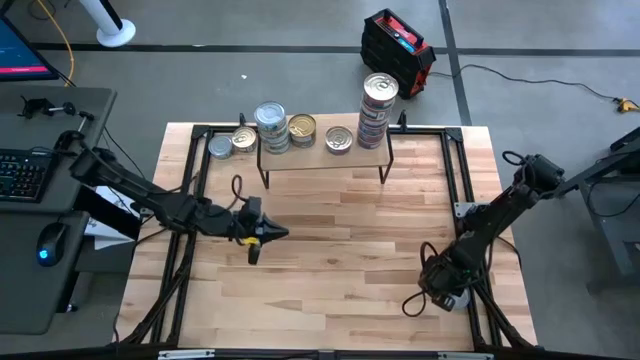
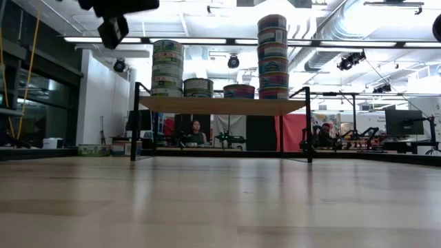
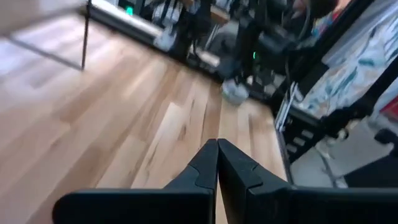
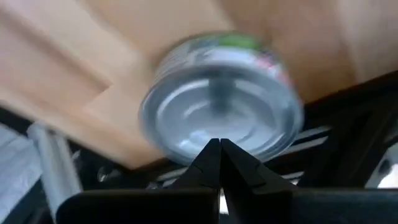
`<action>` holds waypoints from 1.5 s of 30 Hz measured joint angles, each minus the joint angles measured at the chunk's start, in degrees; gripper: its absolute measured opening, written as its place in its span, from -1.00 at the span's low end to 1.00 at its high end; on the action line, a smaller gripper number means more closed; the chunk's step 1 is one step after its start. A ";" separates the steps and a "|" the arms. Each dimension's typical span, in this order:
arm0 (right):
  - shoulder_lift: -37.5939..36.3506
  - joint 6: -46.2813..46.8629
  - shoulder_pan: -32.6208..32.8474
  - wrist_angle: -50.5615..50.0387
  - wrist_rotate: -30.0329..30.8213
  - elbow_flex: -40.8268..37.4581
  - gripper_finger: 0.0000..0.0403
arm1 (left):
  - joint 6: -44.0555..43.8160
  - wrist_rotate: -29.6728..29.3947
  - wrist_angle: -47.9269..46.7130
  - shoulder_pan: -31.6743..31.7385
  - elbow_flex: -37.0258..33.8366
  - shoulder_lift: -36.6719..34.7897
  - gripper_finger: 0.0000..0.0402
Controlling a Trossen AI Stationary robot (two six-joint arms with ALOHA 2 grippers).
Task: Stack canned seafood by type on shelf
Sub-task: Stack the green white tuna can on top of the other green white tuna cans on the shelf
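Note:
The shelf (image 1: 325, 158) stands at the table's far side. On its board are two tall stacks of tins (image 1: 378, 108), a short stack (image 1: 271, 127) and a single tin (image 1: 302, 130) (image 1: 339, 139). Two more tins (image 1: 220, 147) (image 1: 243, 139) rest on the table by the shelf's left end. One silver-lidded tin with a green label (image 4: 221, 99) sits at the table's near right edge. My right gripper (image 4: 219, 144) is shut and points down at it. My left gripper (image 1: 272, 234) is shut and hangs over the table's left middle, holding nothing. My right gripper's shut fingertips (image 4: 211, 152) stand over the near rim of the tin's silver lid (image 4: 205, 118), slanting down from above. I cannot tell whether they touch the lid. The tin rests flat on the table.
Black frame rails (image 1: 190, 170) run along the table's edges. The wide middle of the tabletop (image 1: 350, 230) is bare wood. A desk with a keyboard and mouse (image 1: 30, 175) stands off the table's left side. A person sits far off in the room (image 2: 196, 131).

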 joint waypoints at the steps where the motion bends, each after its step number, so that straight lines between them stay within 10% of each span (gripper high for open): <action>1: 0.00 0.20 -0.19 0.30 0.81 -0.40 -1.00 | -0.48 0.12 -0.74 -0.28 -0.19 0.53 -1.00; 23: 17.91 -27.82 -23.73 48.60 24.05 2.95 -1.00 | -22.47 -11.22 -7.51 -13.61 -0.24 19.00 -1.00; 33: 36.92 -55.68 -34.58 46.73 24.34 30.53 -1.00 | -19.29 -12.49 -5.69 -15.10 -0.21 20.09 -1.00; 45: 35.36 -69.27 -37.71 18.53 24.31 43.41 -1.00 | 8.28 -11.45 -7.29 -9.88 -0.21 20.69 -1.00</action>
